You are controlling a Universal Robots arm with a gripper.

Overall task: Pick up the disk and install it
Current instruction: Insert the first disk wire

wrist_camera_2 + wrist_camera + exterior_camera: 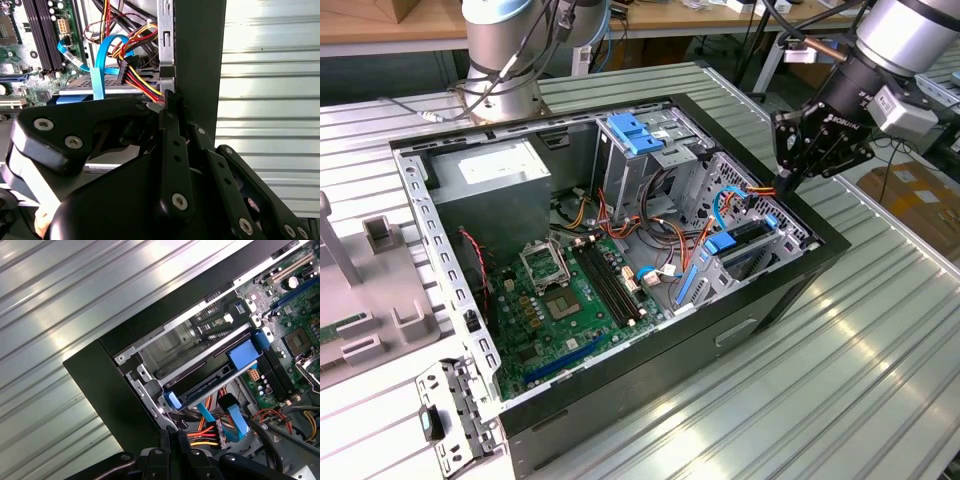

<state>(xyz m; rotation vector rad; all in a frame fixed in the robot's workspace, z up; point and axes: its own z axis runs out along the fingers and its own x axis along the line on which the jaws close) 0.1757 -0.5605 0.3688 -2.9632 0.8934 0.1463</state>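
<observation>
Disk (215,385): we find it seated in the case's corner bay, long axis along the case wall | gripper (787,180): directly above its cabled end | jaws: closed on its power cable plug.

A ribbed metal tabletop (840,380) caught bright glare; wooden benches (380,25) stood behind it, cables trailing beneath; a cardboard box (910,195) lay at the exterior view's right.

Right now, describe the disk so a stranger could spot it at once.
Find the open black computer case. At its corner nearest the gripper, the disk sits in a metal bay: a flat drive with bright blue rails, unlike the light-blue latch atop the drive cage.
</observation>
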